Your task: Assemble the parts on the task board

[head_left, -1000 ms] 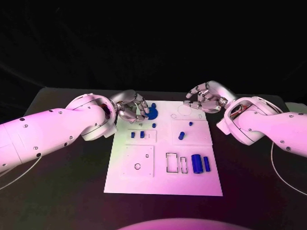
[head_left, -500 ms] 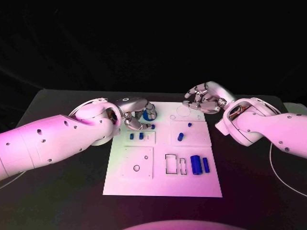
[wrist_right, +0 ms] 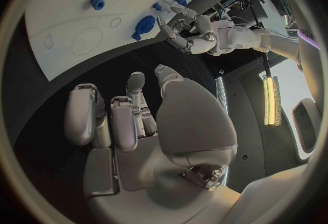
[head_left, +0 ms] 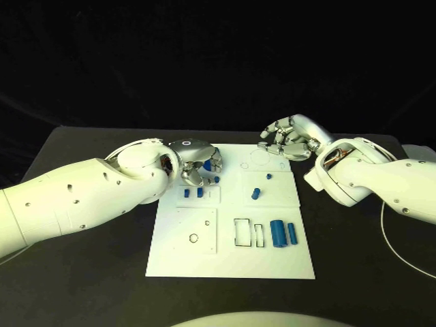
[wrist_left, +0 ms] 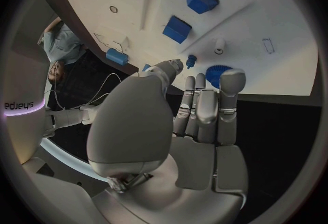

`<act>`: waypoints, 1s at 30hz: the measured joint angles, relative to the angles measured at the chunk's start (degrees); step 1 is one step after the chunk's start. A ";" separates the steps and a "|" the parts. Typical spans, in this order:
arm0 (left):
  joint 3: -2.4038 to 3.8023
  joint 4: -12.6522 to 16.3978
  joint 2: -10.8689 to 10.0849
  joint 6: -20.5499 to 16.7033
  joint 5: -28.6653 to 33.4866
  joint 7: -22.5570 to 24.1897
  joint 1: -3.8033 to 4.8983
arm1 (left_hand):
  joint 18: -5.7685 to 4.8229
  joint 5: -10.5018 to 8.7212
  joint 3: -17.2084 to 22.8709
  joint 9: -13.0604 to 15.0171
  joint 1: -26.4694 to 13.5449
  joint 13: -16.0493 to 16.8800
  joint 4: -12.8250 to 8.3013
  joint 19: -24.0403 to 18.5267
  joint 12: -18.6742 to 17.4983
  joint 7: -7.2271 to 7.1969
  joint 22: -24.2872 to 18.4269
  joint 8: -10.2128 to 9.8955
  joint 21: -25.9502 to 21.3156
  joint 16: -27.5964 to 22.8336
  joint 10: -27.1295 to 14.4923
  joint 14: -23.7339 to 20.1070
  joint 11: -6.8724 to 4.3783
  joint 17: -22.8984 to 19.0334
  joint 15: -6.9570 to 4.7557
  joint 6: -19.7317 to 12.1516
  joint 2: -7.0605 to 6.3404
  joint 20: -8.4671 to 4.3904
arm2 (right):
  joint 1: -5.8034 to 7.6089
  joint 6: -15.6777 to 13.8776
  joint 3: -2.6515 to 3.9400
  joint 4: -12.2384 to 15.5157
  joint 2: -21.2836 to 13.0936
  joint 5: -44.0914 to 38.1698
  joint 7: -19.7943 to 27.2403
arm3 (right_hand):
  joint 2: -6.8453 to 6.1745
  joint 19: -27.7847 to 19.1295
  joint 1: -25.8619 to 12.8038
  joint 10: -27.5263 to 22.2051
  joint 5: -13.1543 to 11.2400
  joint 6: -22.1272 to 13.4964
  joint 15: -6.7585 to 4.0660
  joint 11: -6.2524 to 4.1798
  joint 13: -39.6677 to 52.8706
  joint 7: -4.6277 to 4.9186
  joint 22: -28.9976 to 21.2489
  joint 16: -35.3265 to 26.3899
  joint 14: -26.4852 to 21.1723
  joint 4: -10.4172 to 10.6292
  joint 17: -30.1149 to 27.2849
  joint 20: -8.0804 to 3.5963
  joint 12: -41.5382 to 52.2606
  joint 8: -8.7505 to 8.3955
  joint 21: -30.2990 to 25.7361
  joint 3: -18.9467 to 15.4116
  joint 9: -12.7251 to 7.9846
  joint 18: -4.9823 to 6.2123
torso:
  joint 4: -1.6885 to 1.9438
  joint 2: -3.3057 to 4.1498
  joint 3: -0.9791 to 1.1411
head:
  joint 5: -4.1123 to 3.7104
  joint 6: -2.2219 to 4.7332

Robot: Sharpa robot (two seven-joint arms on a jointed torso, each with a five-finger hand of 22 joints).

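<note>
Head view: the background is black in the upper half of the frame. The table (head_left: pixel 80 157) is dark and shows little detail. The task board (head_left: pixel 233 259) at centre is the brightest surface, evenly lit from above. The parts cast only short, soft shadows. A faint shade falls on the board's upper left edge below the left hand (head_left: pixel 197 163). Small glints show on the metal of the right hand (head_left: pixel 289 141).

Wrist views: each is a fisheye circle with a dark surround. The board's straight edges bow strongly towards the rim. Left wrist view: the board is near washed out and the palm is in shade. Right wrist view: a glowing strip lamp (wrist_right: pixel 268 101) flares at the rim.
</note>
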 measured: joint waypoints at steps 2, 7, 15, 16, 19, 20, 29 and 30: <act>0.00 -0.47 0.42 0.48 -0.41 -0.30 0.00 | 0.00 0.00 0.32 -0.12 0.00 -0.25 -0.32 0.75 -0.18 -0.05 1.32 0.00 1.13 0.62 0.60 0.82 -0.07 0.73 0.01 0.68 0.00 -0.07 | 0.00 0.00 0.00 0.00 0.03 0.02 0.00 | 0.00 0.00 0.00 0.00 0.00 0.00 0.00 0.00 0.00 0.00 0.00 0.00 0.00 0.00 0.00 0.00 0.00 0.00 0.00 0.00 0.00 0.00 | 0.00 -0.01 0.00 | -0.04 -0.04; 0.00 -1.43 1.37 1.49 -1.11 -0.96 0.00 | -0.89 0.00 1.45 -0.35 0.61 -0.96 -0.78 1.64 -0.68 -0.10 3.68 -0.28 3.26 1.40 1.70 1.62 -0.15 1.75 -0.17 1.30 0.61 0.01 | 0.00 0.00 0.00 0.00 0.11 0.05 0.00 | 0.00 0.00 0.00 -0.46 0.00 -0.10 0.00 -0.04 -0.41 -0.09 0.00 0.00 0.00 0.00 0.00 0.00 -0.44 0.00 -0.22 0.00 0.00 0.00 | 0.00 -0.02 0.00 | -0.17 -0.11; 0.00 -2.40 2.42 2.57 -1.70 -1.90 0.00 | -0.89 0.00 2.94 -0.56 0.84 -1.66 -1.48 2.76 -1.02 -0.09 6.24 -0.51 5.43 2.00 2.97 2.73 -0.31 2.56 -0.28 2.14 0.84 -0.29 | 0.00 0.00 0.00 0.00 0.20 0.09 0.00 | 0.00 0.00 0.00 -0.46 0.00 -0.11 0.00 -0.04 -0.55 -0.09 -0.01 -0.22 0.00 0.00 -0.06 0.00 -0.44 0.00 -0.21 0.00 0.00 -0.01 | 0.02 -0.05 0.00 | -0.30 -0.22; 0.00 -2.42 2.45 2.61 -1.71 -1.93 0.00 | -0.89 0.00 2.94 -0.56 0.84 -1.66 -1.49 2.76 -1.02 -0.09 6.26 -0.51 5.43 2.00 2.97 2.73 -0.31 2.56 -0.28 2.14 0.84 -0.30 | 0.00 0.00 0.00 0.00 0.20 0.09 0.00 | 0.00 0.00 0.00 -0.46 0.00 -0.11 0.00 -0.04 -0.55 -0.09 -0.01 -0.22 0.00 0.00 -0.06 0.00 -0.44 0.00 -0.21 0.00 0.00 0.00 | 0.03 -0.05 0.00 | -0.31 -0.23; 0.00 -2.60 2.76 2.88 -1.83 -2.14 -0.01 | -0.88 -0.24 3.08 -0.64 0.84 -1.80 -1.63 3.17 -1.30 0.11 6.79 -0.51 5.89 2.00 3.48 2.93 -0.40 2.68 -0.49 2.34 0.84 -0.30 | 0.00 0.00 0.00 0.00 0.24 0.10 0.00 | 0.00 0.00 0.00 -0.45 0.00 -0.12 0.00 -0.04 -0.55 -0.10 -0.01 -0.22 0.00 0.00 -0.06 0.00 -0.43 0.00 -0.21 0.00 0.00 -0.01 | 0.04 -0.05 0.00 | -0.40 -0.27; 0.00 -2.66 2.87 2.97 -1.86 -2.18 -0.01 | -0.88 -0.24 3.10 -0.63 0.83 -1.85 -1.66 3.28 -1.33 -0.01 7.09 -0.51 6.03 2.00 3.60 2.93 -0.52 2.75 -0.49 2.45 0.84 -0.41 | 0.00 0.00 0.00 0.00 0.25 0.11 0.00 | 0.00 0.00 0.00 -0.45 0.00 -0.15 0.00 -0.04 -0.55 -0.13 -0.01 -0.22 0.00 0.00 -0.06 0.00 -0.44 0.00 -0.21 0.00 0.00 -0.01 | 0.04 -0.05 -0.01 | -0.42 -0.28; -0.01 -3.13 3.62 3.89 -2.02 -2.52 -0.02 | -1.77 -0.23 3.57 -0.77 0.83 -2.19 -1.80 4.00 -1.55 -0.09 8.60 -0.81 7.27 2.23 3.89 3.36 -0.81 2.91 -0.50 2.53 0.84 -0.70 | 0.00 0.01 0.00 0.01 0.31 0.13 -0.02 | -0.23 0.00 -0.23 -0.45 0.00 -0.21 0.01 -0.03 -0.82 -0.18 -0.02 -0.22 0.00 0.00 -0.06 0.00 -0.76 0.00 -0.21 0.00 0.00 -0.01 | 0.08 -0.06 -0.02 | -0.55 -0.51; -0.02 -3.15 3.67 3.99 -2.03 -2.54 -0.02 | -1.78 -0.23 3.57 -0.77 0.83 -2.19 -1.80 4.19 -1.55 -0.09 8.69 -0.81 7.27 2.23 4.02 3.50 -0.68 2.92 -0.64 2.53 0.84 -0.50 | 0.00 0.01 0.00 0.02 0.32 0.13 -0.03 | -0.23 0.00 -0.23 -0.45 0.00 -0.21 0.01 -0.03 -0.82 -0.18 -0.02 -0.22 0.00 0.00 -0.06 0.00 -0.76 0.00 -0.21 0.00 0.00 -0.01 | 0.08 -0.07 -0.02 | -0.57 -0.55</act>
